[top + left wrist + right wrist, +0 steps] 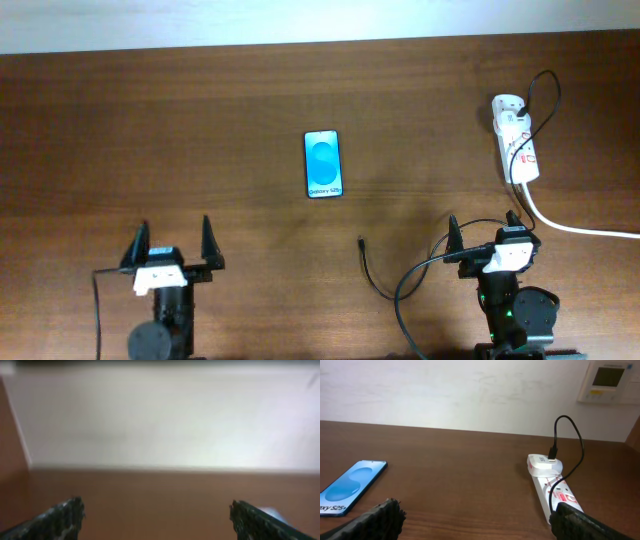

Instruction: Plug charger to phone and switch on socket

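On the table (200, 120), socket (521, 150) holding adapter (508, 108), charger tip (360, 240) free, phone (322, 164) apart.

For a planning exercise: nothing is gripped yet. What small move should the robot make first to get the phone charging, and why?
Probably swing the open right gripper leftwards and down onto the small plug tip of the thin black charger cable. The tip lies loose, apart from the black-framed blue-screened smartphone, and nearer this gripper than the left gripper.

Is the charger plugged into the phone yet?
Not plugged in: the charger ends loose on the table, well apart from the phone.
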Robot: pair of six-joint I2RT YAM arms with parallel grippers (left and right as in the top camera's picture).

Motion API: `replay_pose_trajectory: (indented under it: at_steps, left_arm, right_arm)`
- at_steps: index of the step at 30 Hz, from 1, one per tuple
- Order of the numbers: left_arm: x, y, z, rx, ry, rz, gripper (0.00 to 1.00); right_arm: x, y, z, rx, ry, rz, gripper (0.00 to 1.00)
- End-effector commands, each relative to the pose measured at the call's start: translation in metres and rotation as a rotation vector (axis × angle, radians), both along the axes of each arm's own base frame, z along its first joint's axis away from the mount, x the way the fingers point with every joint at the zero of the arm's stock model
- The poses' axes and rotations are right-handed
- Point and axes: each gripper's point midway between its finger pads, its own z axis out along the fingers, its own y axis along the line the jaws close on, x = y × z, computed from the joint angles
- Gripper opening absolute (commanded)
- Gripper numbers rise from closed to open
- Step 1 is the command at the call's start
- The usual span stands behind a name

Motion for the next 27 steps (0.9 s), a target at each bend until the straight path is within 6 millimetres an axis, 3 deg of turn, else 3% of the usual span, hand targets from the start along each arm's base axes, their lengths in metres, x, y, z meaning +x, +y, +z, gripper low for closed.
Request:
replay_pose_trajectory:
  at_steps: [1, 6, 8, 12, 16, 19, 22, 25, 27]
  left_arm:
    - [-0.01, -0.016, 0.038, 0.029, -0.162, -0.095, 0.99]
    - [-0.048, -0.017, 0.11, 0.046, -0.492, -0.091, 0.99]
    - [-0.06, -0.017, 0.129, 0.049, -0.56, -0.087, 0.99]
    - [-0.065, -0.017, 0.151, 0.049, -0.577, -0.087, 0.99]
    - [-0.045, -0.016, 0.169, 0.045, -0.454, -0.088, 0.99]
    - [-0.012, -0.017, 0.178, 0.035, -0.25, -0.095, 0.99]
    - [0.028, -0.022, 0.175, 0.022, 0.079, -0.13, 0.99]
    - [0.05, -0.05, 0.178, 0.016, 0.235, -0.298, 0.99]
    - [0.056, -0.084, 0.172, 0.007, 0.299, -0.514, 0.99]
  right_arm:
    - [0.0, 0.0, -0.002, 0.0, 0.003, -0.007, 0.98]
    - [0.0, 0.0, -0.002, 0.0, 0.003, -0.007, 0.99]
    - [0.0, 0.0, -0.002, 0.0, 0.003, -0.007, 0.98]
    - [0.0, 0.0, -0.002, 0.0, 0.003, -0.007, 0.98]
    - [0.0, 0.0, -0.002, 0.0, 0.003, -0.007, 0.98]
    - [0.0, 0.0, -0.002, 0.0, 0.003, -0.007, 0.98]
    - [0.0, 0.0, -0.002, 0.0, 0.003, -0.007, 0.98]
    - [0.0, 0.0, -0.002, 0.0, 0.003, -0.007, 0.98]
    - [0.0, 0.0, -0.002, 0.0, 0.003, -0.007, 0.98]
